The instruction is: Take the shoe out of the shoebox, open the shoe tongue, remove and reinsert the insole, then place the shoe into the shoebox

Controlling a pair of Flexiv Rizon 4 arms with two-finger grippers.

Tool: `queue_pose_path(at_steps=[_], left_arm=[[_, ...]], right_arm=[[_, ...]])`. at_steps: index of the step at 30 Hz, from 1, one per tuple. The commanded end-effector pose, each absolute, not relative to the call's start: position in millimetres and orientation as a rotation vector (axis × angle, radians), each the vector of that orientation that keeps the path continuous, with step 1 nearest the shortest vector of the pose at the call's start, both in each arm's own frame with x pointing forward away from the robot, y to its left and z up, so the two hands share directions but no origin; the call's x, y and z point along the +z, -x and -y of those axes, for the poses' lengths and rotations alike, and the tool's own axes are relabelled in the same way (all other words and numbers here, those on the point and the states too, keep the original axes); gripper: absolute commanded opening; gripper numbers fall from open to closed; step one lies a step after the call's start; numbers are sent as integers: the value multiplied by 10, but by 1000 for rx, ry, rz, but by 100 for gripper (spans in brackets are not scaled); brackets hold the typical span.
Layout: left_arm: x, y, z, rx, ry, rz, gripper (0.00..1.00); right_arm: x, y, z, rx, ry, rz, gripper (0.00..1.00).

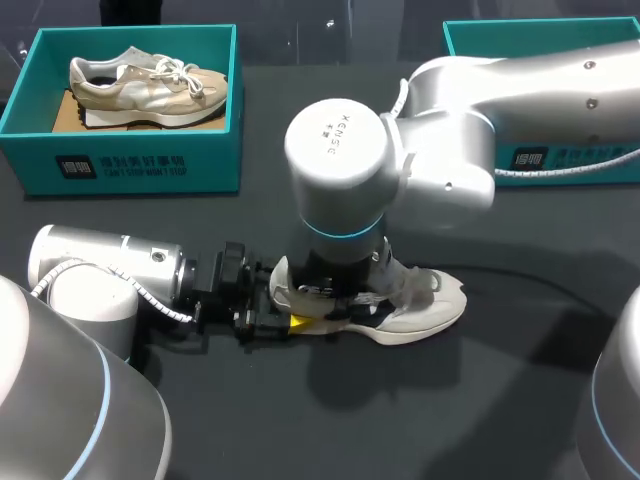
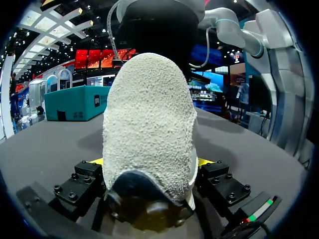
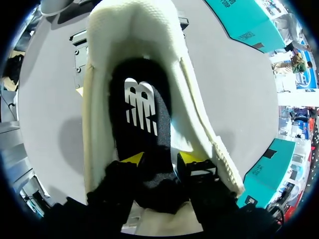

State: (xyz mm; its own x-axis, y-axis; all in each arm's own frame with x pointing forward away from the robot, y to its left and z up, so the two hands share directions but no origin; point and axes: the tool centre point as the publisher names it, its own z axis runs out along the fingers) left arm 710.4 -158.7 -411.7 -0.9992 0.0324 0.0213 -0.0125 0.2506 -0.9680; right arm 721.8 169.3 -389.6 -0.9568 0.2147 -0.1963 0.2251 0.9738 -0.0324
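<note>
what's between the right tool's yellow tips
The black insole, lying in the shoe, runs between the right tool's tips; the right wrist view shows it.

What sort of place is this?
Probably a robot demonstration table for shoe handling: a dark tabletop, a teal cardboard shoebox holding a beige sneaker, and two silver arms working a white mesh shoe, the left tool gripping it, the right tool pinching its black insole.
</note>
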Motion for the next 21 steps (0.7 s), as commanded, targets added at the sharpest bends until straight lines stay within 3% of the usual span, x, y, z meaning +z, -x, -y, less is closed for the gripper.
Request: queue_pose_path(at_steps=[1,12,17,21], left_arm=[[-4134,-7109,1573,1900,20,2456,0],[-4134,-7109,1573,1900,20,2456,0],[-4134,-7109,1573,1900,20,2456,0],[-4134,-7109,1573,1900,20,2456,0]], right_arm=[[-4008,-7262,-1694,-50,-306,-2974,42],[-4242,-6937,-1793,-7,-285,-3128,36],[-4256,-6802,-1778,24,-314,-3146,2],[-4222,-6735,-1758,42,-323,-3142,0]])
